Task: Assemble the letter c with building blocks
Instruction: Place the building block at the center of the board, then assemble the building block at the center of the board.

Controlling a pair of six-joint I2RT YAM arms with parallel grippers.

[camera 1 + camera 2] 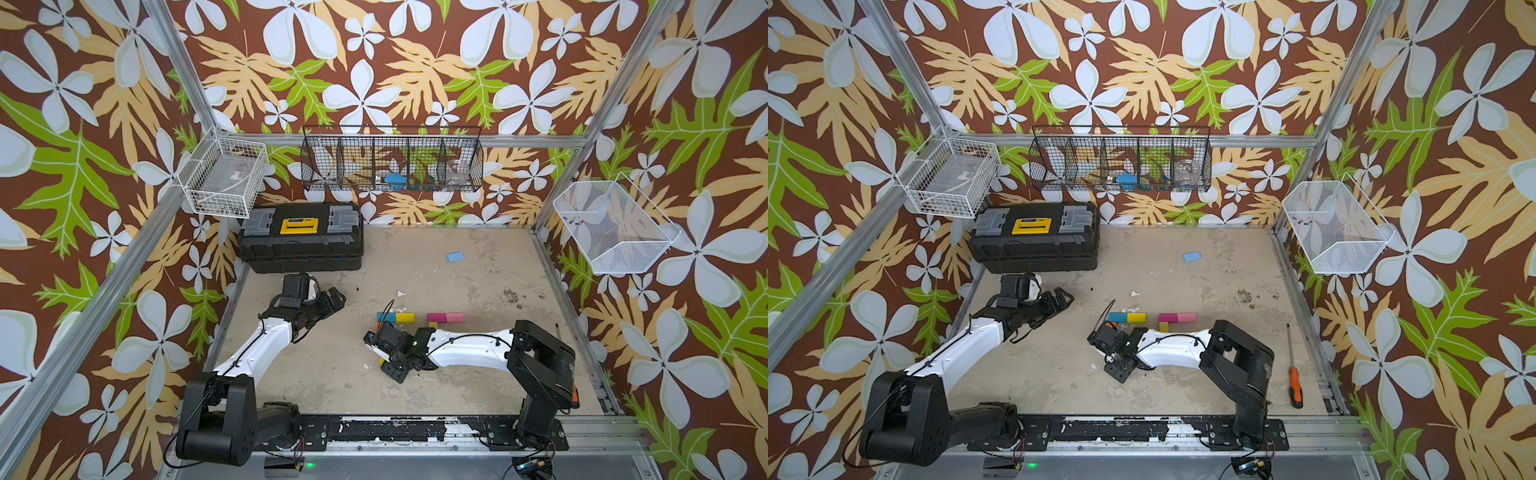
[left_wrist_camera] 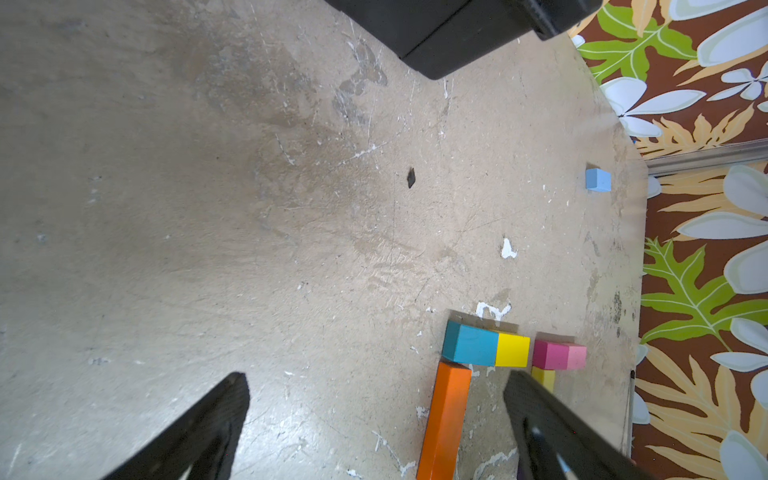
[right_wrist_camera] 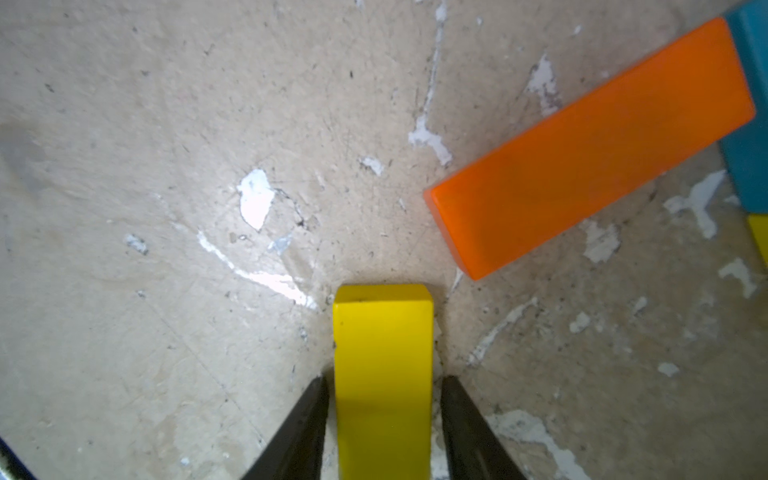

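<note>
In both top views a teal block [image 1: 386, 318] and a yellow block [image 1: 405, 318] lie end to end, with a gap before a magenta block [image 1: 436, 318] and a pink block [image 1: 455, 318]. A long orange block [image 2: 446, 415] runs from the teal block's end toward the front. A light blue block [image 1: 455, 257] lies alone farther back. My right gripper [image 3: 384, 378] points down over another yellow block [image 3: 382, 332] on the table, its fingers a thin gap off each side. My left gripper [image 2: 376, 374] hovers wide open and empty left of the blocks.
A black toolbox [image 1: 301, 241] stands at the back left. An orange-handled screwdriver [image 1: 1295, 374] lies by the right edge. Wire baskets [image 1: 390, 162] hang on the walls. A small yellow block [image 1: 1163, 327] sits just in front of the magenta one.
</note>
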